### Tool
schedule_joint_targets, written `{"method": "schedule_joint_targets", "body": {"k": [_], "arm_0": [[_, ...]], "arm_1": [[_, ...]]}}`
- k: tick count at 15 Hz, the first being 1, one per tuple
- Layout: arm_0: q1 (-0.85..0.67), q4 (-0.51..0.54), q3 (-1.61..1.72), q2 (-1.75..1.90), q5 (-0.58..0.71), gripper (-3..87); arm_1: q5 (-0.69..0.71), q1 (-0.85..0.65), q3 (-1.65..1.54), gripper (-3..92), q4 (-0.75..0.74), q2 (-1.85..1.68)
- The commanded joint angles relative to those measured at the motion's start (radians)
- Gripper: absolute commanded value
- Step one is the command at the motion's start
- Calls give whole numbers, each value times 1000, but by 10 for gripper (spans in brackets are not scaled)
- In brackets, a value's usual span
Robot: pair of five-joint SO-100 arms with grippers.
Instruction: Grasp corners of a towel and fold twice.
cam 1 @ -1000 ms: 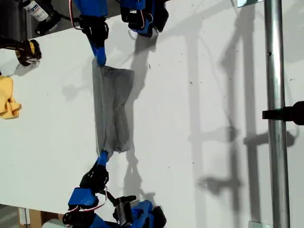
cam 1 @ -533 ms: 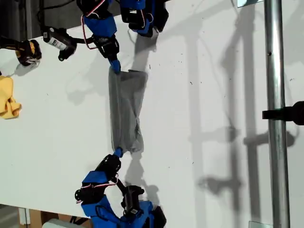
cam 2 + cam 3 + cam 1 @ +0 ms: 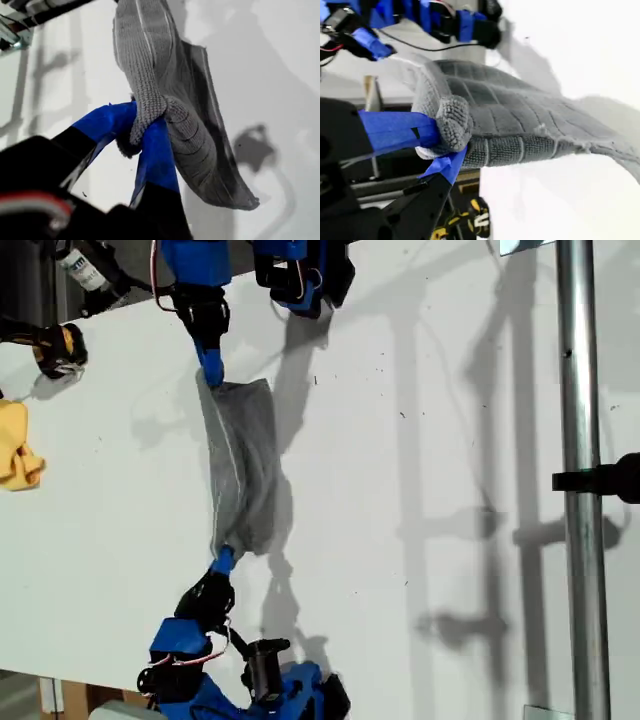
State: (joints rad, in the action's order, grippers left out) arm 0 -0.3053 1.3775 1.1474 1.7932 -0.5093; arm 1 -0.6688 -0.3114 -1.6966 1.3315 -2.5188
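Heads up: you just swung the towel (image 3: 245,470) back toward the yellow cloth (image 3: 18,445). My first gripper (image 3: 222,560) and my second gripper (image 3: 210,370) still pinch its corners, so I'd say the fold isn't laid yet.

A white table (image 3: 450,440) fills most of the exterior view, its surface smooth with a few tiny dark specks. A grey pinstriped towel (image 3: 245,475) stretches lengthwise across it, lifted clear of the surface. A small yellow cloth (image 3: 15,445) lies on the table at the exterior view's left edge. Soft shadows cross the tabletop.
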Motion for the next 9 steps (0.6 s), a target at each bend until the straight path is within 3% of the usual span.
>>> {"method": "schedule_joint_targets", "body": {"k": [1, 3, 5, 9], "arm_0": [[-8, -32, -155, 6, 23, -17], [-5, -61, -189, 2, 49, -17], [-12, -26, -160, 12, 44, -17], [5, -83, 196, 173, -51, -17]], "arm_1": [[32, 20, 126, -2, -106, 60], [58, 26, 210, -2, -138, 130], [58, 25, 184, -2, -121, 133], [-6, 63, -26, -2, -117, 11]]}}
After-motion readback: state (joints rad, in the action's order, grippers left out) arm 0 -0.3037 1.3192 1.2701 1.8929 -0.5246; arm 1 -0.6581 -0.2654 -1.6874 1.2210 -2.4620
